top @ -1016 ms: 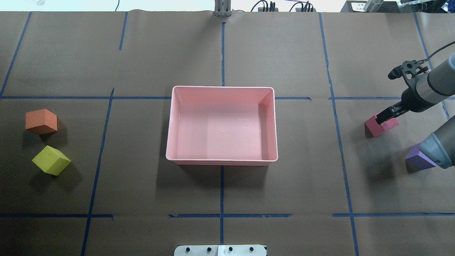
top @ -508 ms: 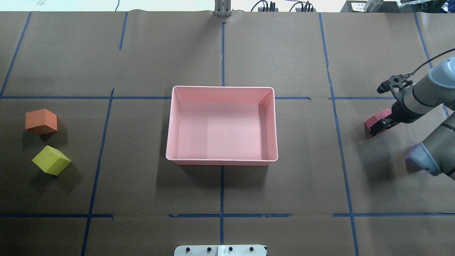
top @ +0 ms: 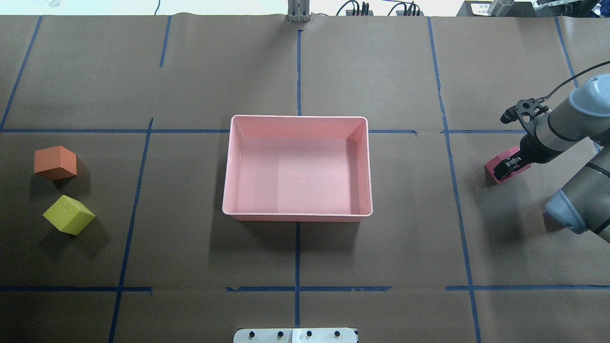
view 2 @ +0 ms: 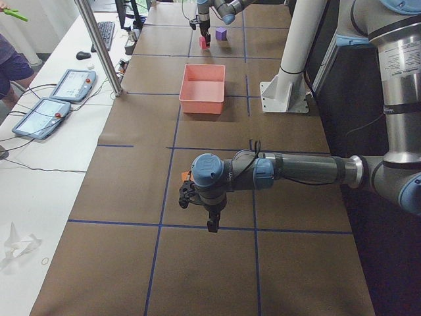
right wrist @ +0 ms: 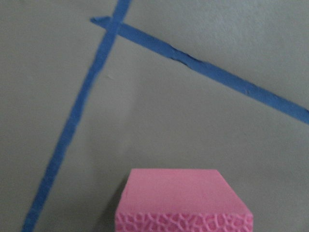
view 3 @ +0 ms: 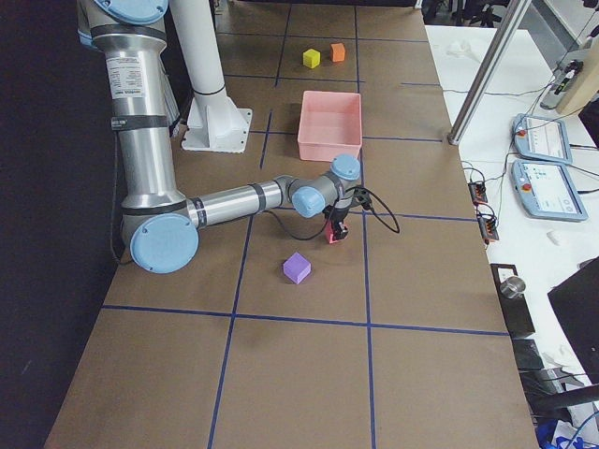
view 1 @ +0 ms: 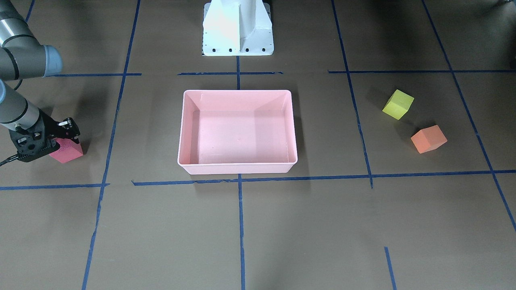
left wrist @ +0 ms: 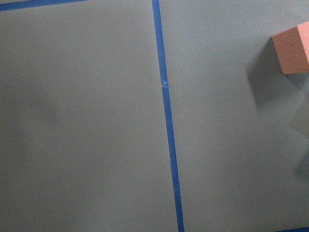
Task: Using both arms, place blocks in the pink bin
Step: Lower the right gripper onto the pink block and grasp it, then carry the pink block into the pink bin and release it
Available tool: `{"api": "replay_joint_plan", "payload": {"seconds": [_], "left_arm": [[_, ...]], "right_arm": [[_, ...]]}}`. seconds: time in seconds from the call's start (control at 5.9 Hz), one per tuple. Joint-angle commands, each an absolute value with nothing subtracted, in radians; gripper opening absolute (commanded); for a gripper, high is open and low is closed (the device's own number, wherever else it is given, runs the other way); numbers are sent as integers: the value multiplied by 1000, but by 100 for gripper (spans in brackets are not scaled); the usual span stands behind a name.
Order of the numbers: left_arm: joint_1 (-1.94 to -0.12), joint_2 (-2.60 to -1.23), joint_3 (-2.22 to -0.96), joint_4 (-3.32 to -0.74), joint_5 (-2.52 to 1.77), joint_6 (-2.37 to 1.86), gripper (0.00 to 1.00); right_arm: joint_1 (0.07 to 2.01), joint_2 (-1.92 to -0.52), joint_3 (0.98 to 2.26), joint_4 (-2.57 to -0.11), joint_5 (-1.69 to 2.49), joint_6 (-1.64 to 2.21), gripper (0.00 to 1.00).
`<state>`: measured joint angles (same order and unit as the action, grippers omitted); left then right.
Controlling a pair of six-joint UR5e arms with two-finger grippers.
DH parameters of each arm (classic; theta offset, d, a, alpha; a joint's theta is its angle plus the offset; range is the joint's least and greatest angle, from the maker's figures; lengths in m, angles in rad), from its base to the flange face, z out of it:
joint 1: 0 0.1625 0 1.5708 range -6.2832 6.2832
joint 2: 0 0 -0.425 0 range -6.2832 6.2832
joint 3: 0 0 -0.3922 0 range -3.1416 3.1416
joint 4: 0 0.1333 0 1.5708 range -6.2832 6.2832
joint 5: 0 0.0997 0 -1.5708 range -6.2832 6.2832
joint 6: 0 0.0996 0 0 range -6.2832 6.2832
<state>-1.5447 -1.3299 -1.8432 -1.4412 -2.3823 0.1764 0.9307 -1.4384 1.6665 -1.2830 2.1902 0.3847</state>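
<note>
Pick-up stage. The pink bin (top: 298,117) sits at the middle of the surface (top: 410,247), within reach of either arm; all four blocks lie outside it, two on each side. At the right, the right gripper (top: 508,165) points down from a low, outstretched forearm, its jaws apparently narrowed onto the red block (top: 493,172) for the carry; the purple block (view 3: 297,267) lies near. At the left, the orange block (top: 55,162) and yellow block (top: 69,215) await the left gripper (view 2: 209,221), held above the surface on a level forearm; its opening cannot be told.

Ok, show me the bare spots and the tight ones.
Bare: inside the pink bin, and the table between it and the orange block and yellow-green block. Crowded: the red-pink block, right gripper on it, purple block close by.
</note>
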Motion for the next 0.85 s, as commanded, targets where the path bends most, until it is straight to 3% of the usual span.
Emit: {"api": "replay_joint_plan", "payload": {"seconds": [0.0,0.68], "left_arm": [[-1545,-1333,-1845,-1442,-2382,176,100],[-1545,-1350,-1867,-1445,-2382,170,100]], "right_arm": [[928,-1242,1750,-1482,2221,578,29],[690,-860,1798,-1661,2096,1195,31]]}}
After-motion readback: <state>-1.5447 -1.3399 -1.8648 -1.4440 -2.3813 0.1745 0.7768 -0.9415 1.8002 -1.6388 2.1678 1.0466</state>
